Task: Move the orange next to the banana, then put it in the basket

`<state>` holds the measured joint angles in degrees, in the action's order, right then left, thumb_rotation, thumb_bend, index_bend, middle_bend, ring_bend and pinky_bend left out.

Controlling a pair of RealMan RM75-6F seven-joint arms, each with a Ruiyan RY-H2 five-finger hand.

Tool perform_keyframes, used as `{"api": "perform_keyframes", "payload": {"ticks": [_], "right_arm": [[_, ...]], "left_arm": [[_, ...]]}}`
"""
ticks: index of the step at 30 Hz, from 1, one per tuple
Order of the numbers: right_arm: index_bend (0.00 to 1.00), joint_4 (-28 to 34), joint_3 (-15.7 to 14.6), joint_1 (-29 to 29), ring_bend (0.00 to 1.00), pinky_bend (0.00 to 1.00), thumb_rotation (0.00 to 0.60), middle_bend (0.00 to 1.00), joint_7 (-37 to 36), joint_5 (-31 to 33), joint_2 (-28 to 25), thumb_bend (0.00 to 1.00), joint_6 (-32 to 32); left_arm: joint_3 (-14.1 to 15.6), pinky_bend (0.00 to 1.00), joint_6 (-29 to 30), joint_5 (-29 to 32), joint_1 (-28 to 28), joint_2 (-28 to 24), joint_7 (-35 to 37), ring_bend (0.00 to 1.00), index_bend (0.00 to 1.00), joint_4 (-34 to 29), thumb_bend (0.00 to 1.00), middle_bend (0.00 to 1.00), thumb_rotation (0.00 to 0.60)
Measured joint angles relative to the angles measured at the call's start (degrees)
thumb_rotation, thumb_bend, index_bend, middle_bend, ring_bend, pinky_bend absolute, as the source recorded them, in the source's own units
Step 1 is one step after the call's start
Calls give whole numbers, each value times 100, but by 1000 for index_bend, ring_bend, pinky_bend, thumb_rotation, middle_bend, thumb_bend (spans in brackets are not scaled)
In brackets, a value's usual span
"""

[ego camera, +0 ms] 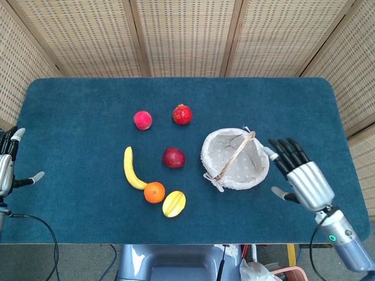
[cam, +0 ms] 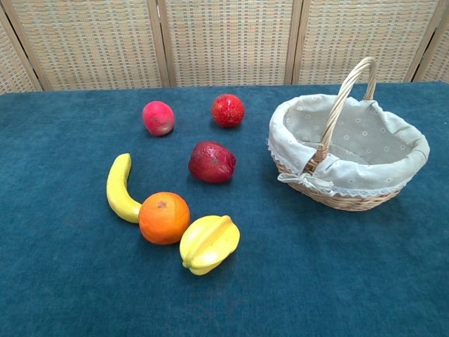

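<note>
Two hands show in the head view, neither holding anything. The table (ego camera: 70, 105), covered in blue cloth, carries everything. The right hand (ego camera: 304, 175) hovers open, with fingers straight and close together, just right of the basket (ego camera: 262, 153) — cloth-lined, handle upright. The left hand (ego camera: 7, 167) sits at the table's left edge, partly cut off, the fingers that show apart. Well to its right lies the banana (ego camera: 132, 170), and the orange (ego camera: 154, 192) touches the banana's near end — outside the basket, a yellow fruit (ego camera: 174, 204) against its other side.

One banana (ego camera: 133, 170), one orange (ego camera: 154, 192), one starfruit (ego camera: 174, 204), three red fruits (ego camera: 173, 157), one basket (ego camera: 258, 175).
</note>
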<state>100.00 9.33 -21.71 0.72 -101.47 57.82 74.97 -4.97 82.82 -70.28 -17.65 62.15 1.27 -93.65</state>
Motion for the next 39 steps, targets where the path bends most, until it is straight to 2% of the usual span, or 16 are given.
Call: {"api": "perform_keyframes", "payload": {"ticks": [8,12,15,21,26,30,39], "right_arm": [[63,363,422,-1799,0,18,600,30,-43,266,18,0,-2527],[76,231,653,-2933,0,24,600,41,310,782,504,11,-3842],[77,-15,785,-3616,0,29,600,46,607,1311,1073,18,-4419],[77,-719,923,-4425,0,54,600,62,1152,2267,2017,36,-4950],[109,-1420,885,-4820,40,99,600,111,1527,2955,2594,46,-5052],[121,-2042,672,-5147,78,147,600,141,1813,3776,3020,45,-5147],[122,-2136,3,-6009,81,148,600,146,2365,5622,3519,46,-5001]], "left_arm": [[-177,0,-16,58,142,-188,58,0,0,-21,0,0,600],[-242,0,-48,85,192,-253,47,0,0,-101,0,0,600],[-289,0,-96,131,210,-269,27,0,0,-117,0,0,600],[-352,0,-211,175,210,-270,24,0,0,-93,0,0,600],[-407,0,-330,222,208,-262,41,0,0,-53,0,0,600],[-431,0,-420,229,209,-263,74,0,0,-37,0,0,600],[-489,0,-541,197,220,-268,121,0,0,-13,0,0,600]]}}
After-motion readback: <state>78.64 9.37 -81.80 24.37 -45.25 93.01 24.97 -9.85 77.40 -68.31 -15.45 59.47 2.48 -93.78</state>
